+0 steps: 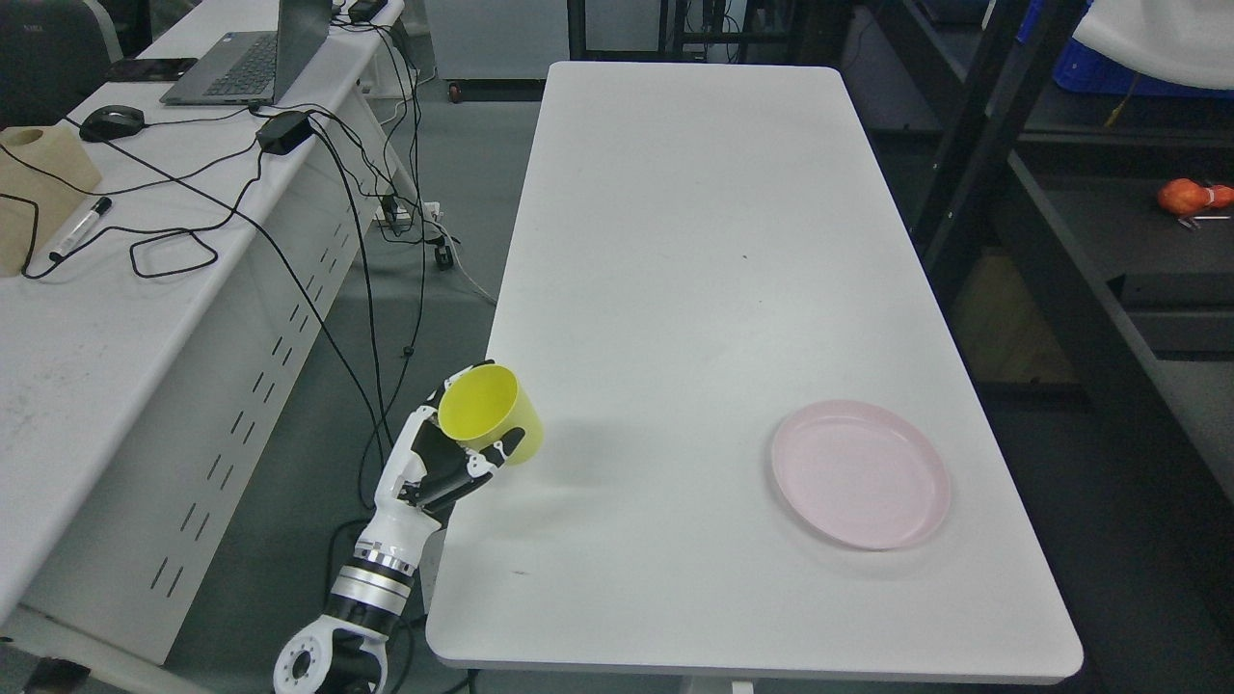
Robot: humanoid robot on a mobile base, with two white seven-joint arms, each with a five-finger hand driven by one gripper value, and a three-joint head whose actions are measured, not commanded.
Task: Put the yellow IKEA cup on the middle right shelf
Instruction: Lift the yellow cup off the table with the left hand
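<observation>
Holding the cup (490, 416) in my left hand (445, 461) at the table (675, 241) left edge, fingers wrapped round its wall. Looks light, stiff plastic, prob slick; I'd keep grip mid-wall, not rim.

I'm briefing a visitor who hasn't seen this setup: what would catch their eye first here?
The yellow cup, gripped in the robot's left hand at the white table's near left edge, stands out most. Next comes the pink plate, lying alone near the table's front right. Off to the left, black cables tangle down from a desk with a laptop.
</observation>
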